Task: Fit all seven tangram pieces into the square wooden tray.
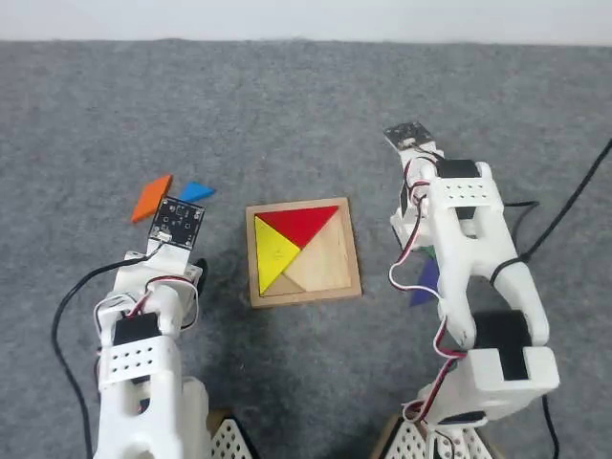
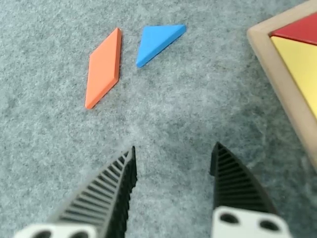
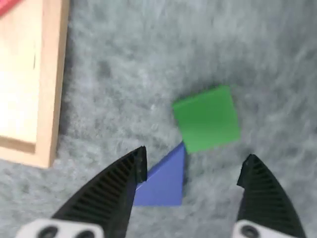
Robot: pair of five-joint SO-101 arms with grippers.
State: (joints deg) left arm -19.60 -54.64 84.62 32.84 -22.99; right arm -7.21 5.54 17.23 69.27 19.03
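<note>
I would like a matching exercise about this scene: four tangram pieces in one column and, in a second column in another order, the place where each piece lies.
Pieces
1. red triangle
2. orange parallelogram
3. green square
4. light blue triangle

Places
A. on the grey mat, beside the dark blue triangle
B. inside the wooden tray, next to the yellow triangle
C. on the grey mat, between the orange parallelogram and the wooden tray
D. on the grey mat, farther from the wooden tray than the light blue triangle

Right pairs: 1-B, 2-D, 3-A, 4-C.
</note>
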